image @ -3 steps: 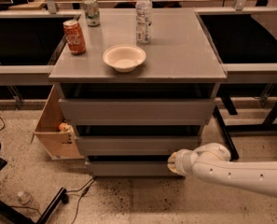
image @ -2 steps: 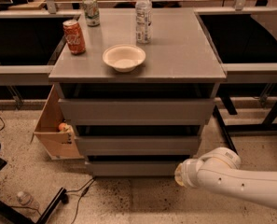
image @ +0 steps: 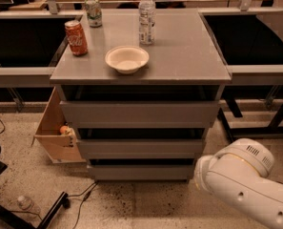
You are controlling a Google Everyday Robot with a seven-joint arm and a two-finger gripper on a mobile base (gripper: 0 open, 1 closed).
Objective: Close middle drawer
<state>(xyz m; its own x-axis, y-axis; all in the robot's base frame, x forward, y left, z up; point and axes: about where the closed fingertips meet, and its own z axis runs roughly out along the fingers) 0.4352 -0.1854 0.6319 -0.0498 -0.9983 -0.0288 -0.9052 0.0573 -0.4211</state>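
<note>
The grey cabinet (image: 141, 63) has three handleless drawer fronts stacked one above the other. The middle drawer (image: 141, 148) shows only its flat grey front, between the wider top front (image: 138, 112) and the narrower bottom front (image: 141, 171). None of its inside shows. My white arm (image: 238, 175) comes in from the lower right, and its rounded end sits just right of the bottom drawer's corner. The gripper itself is out of view; only the arm's casing shows.
On the cabinet top stand a white bowl (image: 126, 58), a red soda can (image: 76, 37), a green can (image: 93, 11) and a water bottle (image: 146, 15). A cardboard box (image: 55, 132) leans at the cabinet's left. Cables and a small bottle (image: 26, 205) lie on the floor.
My arm has drawn back from the cabinet front, moving right and up. The drawer fronts look the same.
</note>
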